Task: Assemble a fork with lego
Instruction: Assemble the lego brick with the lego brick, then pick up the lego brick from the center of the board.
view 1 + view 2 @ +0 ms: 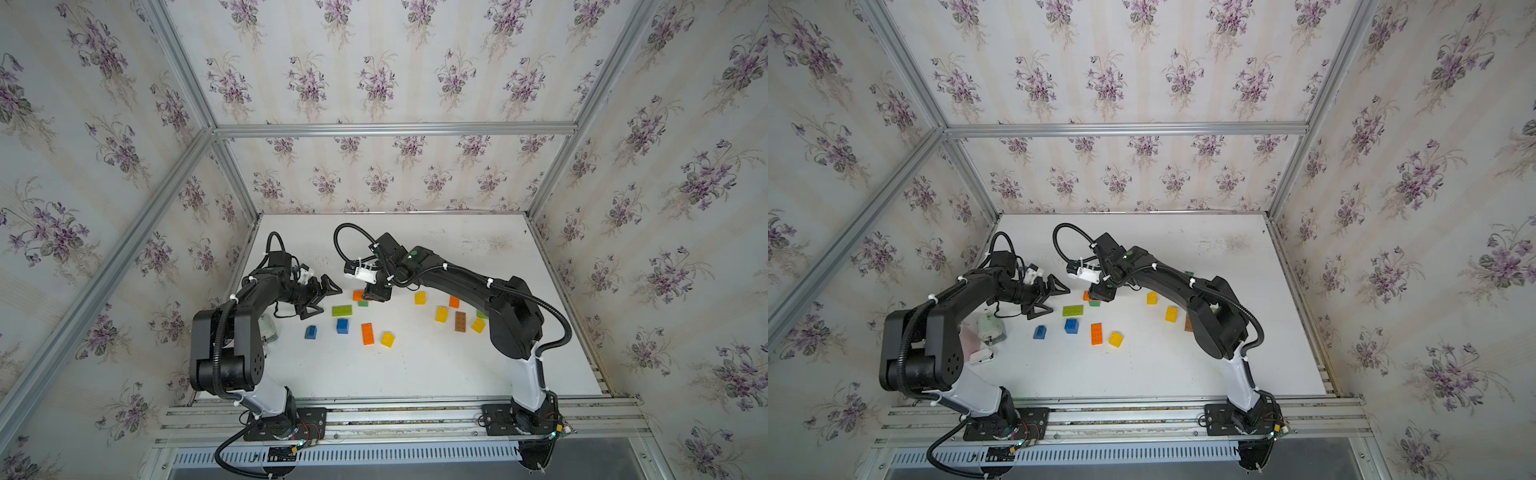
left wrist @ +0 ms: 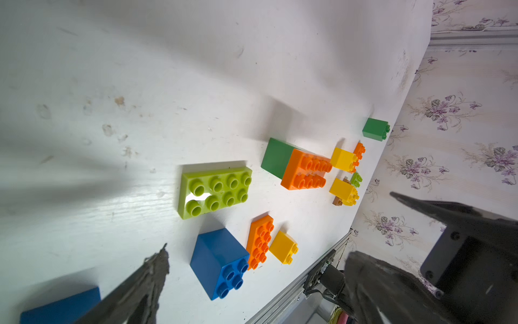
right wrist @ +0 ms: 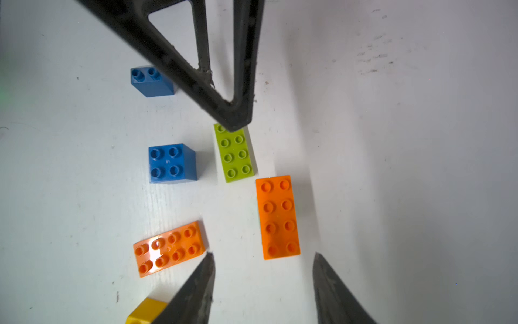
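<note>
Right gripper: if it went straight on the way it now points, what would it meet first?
Probably the orange brick. In the right wrist view it lies just ahead of the right gripper, in line with the gap between the open jaws. The jaws might straddle it and reach the table; depth is unclear.

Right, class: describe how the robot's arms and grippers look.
The left arm and right arm are black with white lower links, black ribbed cables and white ties. The left gripper and right gripper have black pointed fingers, the left's open triangular frames.
</note>
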